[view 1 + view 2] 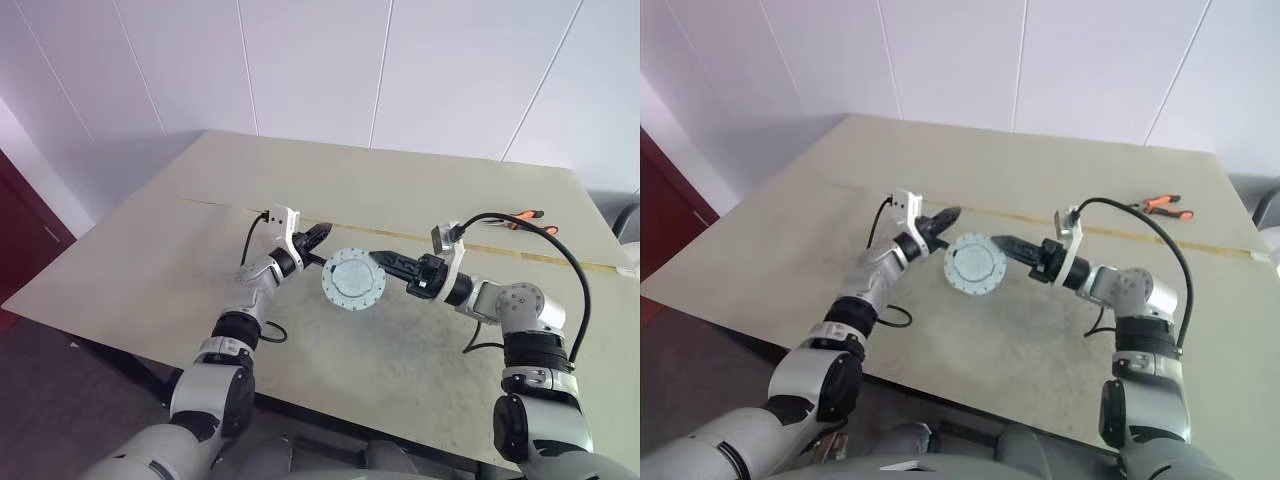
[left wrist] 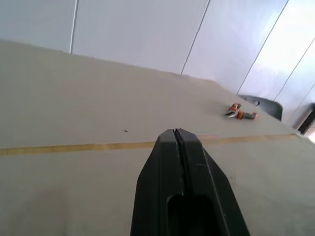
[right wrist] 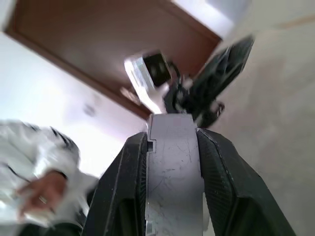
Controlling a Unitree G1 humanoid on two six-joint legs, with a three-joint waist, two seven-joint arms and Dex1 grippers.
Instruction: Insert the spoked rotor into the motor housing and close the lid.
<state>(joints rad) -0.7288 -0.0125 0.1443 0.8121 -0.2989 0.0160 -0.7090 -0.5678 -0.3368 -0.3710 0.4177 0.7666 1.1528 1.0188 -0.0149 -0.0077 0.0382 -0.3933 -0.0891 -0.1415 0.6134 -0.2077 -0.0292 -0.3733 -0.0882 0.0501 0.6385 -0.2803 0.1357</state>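
My right gripper (image 1: 384, 263) is shut on the rim of the motor housing (image 1: 353, 279) and holds it on edge above the table, with the pale silvery flat underside facing my head. In the right wrist view the housing's grey wall (image 3: 174, 167) fills the gap between the two black fingers (image 3: 123, 182). My left gripper (image 1: 320, 236) is shut and empty, its tip just left of and slightly behind the housing, apart from it. Its closed tip (image 2: 175, 133) points over the table. The spoked rotor and the lid are out of view.
Orange-handled pliers (image 1: 527, 222) lie at the back right of the beige table (image 1: 400, 190). A yellow line (image 1: 560, 258) runs across the tabletop. In the right wrist view a person's hand (image 3: 44, 191) shows off to the side, below a brown door (image 3: 98, 44).
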